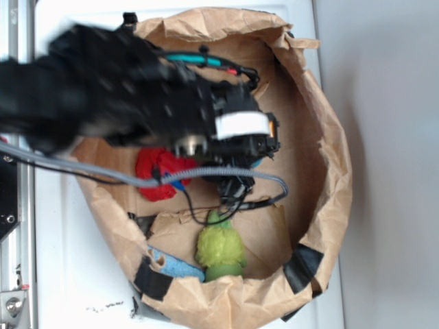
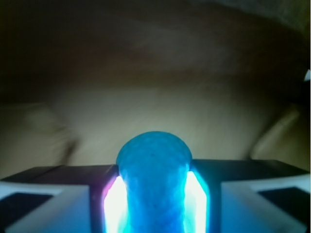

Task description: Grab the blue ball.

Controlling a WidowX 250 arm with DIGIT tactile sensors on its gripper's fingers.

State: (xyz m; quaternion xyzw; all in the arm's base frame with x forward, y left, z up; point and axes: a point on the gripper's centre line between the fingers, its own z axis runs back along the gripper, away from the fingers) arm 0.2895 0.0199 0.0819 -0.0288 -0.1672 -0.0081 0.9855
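Table (image 1: 384, 137): white surface under everything, seen from the exterior view.
Paper bag (image 1: 329, 137): brown, rolled down into a wide open bowl with a crumpled rim and black tape patches at the near edge; it holds all the small items.
Robot arm (image 1: 103, 89): black, blurred, reaching from the left over the bag, with grey and black cables looping below it.
Gripper (image 2: 154, 194): down inside the bag, its 2 fingers (image 2: 114, 199) pressed against either side of the blue ball.
Red paper wad (image 1: 159, 173): on the bag floor, partly under the arm.
Green fuzzy toy (image 1: 221, 248): near the front wall of the bag.
Blue ball (image 2: 153, 165): clamped between the fingers, filling the gap, dimpled top showing in the wrist view.
Light blue cloth scrap (image 1: 175, 266): just left of the green fuzzy toy.
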